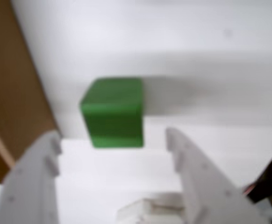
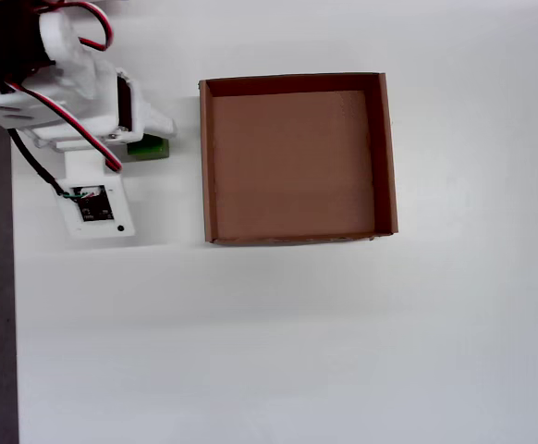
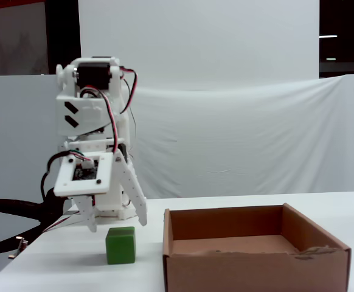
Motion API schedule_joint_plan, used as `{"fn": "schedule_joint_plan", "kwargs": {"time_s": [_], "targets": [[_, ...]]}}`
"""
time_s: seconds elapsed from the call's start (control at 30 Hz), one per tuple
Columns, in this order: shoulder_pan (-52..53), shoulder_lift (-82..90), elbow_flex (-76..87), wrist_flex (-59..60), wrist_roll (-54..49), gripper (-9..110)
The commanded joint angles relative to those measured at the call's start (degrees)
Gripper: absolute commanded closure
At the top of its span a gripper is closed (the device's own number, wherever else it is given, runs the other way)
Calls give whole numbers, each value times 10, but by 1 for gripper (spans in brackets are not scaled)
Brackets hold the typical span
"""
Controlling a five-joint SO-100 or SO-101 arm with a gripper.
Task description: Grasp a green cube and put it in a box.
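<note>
Main risk: the gripper (image 3: 117, 226) hangs above the green cube (image 3: 121, 245) with its fingertips clear of the cube's top in the fixed view, so a descent that is slightly off line could land one finger on the top face and tip or shove the cube instead of straddling it. In the wrist view the cube (image 1: 113, 112) sits left of centre between the two white fingers, nearer the left one, which points to that finger as the likely one to clip it. Second risk: the box (image 2: 297, 157) wall stands just beside the cube on the right of the overhead view; a nudge that way jams the cube against cardboard.

Tool state: jaws spread wide, gap wider than the cube, holding nothing and touching nothing.

Cube rests on the white table (image 2: 278, 342), left of the box, mostly hidden under the arm in the overhead view. Box is empty.
</note>
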Motion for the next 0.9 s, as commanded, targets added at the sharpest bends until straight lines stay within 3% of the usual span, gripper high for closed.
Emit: {"fn": "schedule_joint_plan", "kwargs": {"time_s": [0.0, 0.87], "targets": [[-6, 3, 1, -8, -1, 70], [-21, -28, 4, -33, 29, 76]]}}
